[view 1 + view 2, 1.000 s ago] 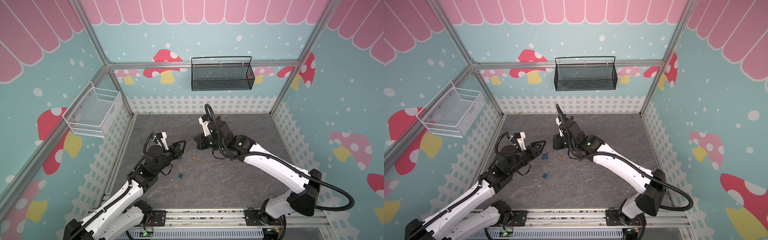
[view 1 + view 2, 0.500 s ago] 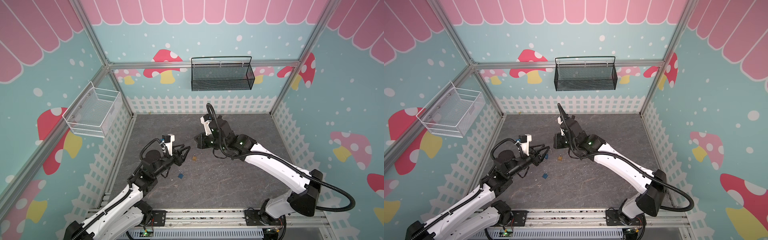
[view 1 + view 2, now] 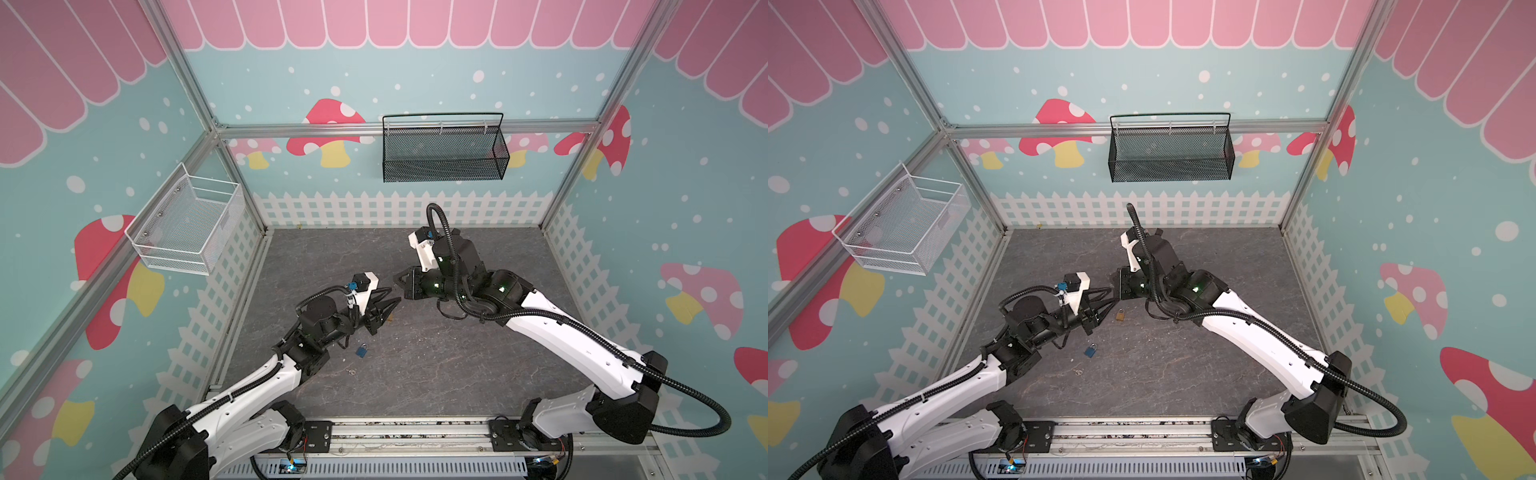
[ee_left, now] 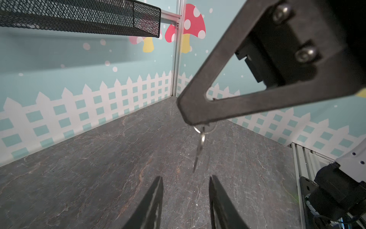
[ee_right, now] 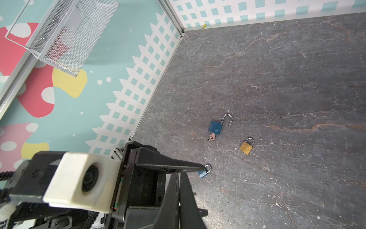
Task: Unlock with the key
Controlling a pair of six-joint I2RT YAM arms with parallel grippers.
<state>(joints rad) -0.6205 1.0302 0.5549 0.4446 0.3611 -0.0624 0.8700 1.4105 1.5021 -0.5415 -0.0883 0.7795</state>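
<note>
Right end effector (image 4: pixel 191 118) clamped shut on key ring (image 4: pixel 197 129). Key (image 4: pixel 199 147) dangles loose from ring, edge-on, above table (image 4: pixel 99 168). Left end effector (image 4: pixel 185 177) part open, empty, tips just short of key blade.

Risks:
- Key swings or twists on ring, so pinch misses or grips crooked.
- Crooked grip, so blade likely won't line up with brass padlock (image 5: pixel 246 147) keyhole.
- Right lets go early, so key drops.
</note>
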